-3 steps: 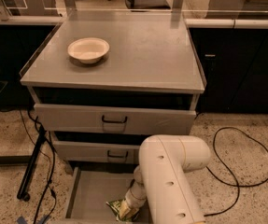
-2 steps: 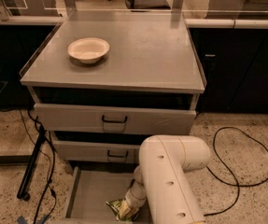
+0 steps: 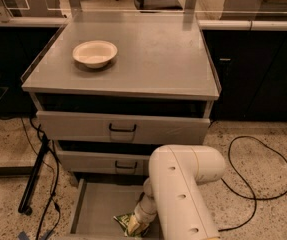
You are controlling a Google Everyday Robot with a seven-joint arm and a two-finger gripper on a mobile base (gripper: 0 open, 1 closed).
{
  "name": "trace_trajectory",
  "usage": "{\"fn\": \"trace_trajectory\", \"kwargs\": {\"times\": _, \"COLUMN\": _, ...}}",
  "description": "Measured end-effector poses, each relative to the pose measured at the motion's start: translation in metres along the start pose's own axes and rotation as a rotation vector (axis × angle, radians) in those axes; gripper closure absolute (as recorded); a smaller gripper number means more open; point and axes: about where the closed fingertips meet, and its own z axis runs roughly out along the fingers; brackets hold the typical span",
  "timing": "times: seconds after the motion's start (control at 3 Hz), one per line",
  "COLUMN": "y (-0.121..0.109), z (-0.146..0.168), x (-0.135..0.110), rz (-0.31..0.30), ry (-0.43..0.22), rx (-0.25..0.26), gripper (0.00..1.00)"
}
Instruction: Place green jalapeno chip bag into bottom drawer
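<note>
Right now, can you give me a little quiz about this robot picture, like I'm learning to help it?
1. True or false: the bowl sits on the cabinet top.
2. Where is the green jalapeno chip bag? A: beside the bowl. B: in the bottom drawer. C: in the middle drawer.
3. Fill in: the gripper is down in the bottom drawer, right at the ____.
Key: 1 true; 2 B; 3 green jalapeno chip bag.
</note>
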Motion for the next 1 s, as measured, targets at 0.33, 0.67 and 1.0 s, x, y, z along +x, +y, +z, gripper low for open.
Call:
{"fn": "trace_trajectory", "kwargs": {"times": 0.33, "y": 0.0000, "z": 0.0000, "x": 0.0000, "rz": 0.000, "ry": 0.000, "rx": 0.000, "gripper": 0.12}}
{"fn": "trace_trajectory", "kwargs": {"times": 0.67, "y": 0.0000, "z": 0.0001, "x": 0.0001, "rz": 0.000, "ry": 0.000, "rx": 0.000, "gripper": 0.00}}
{"fn": "trace_trajectory", "kwargs": {"times": 1.0, "y": 0.0000, "z": 0.0001, "x": 0.0001, "rz": 0.000, "ry": 0.000, "rx": 0.000, "gripper": 0.00}}
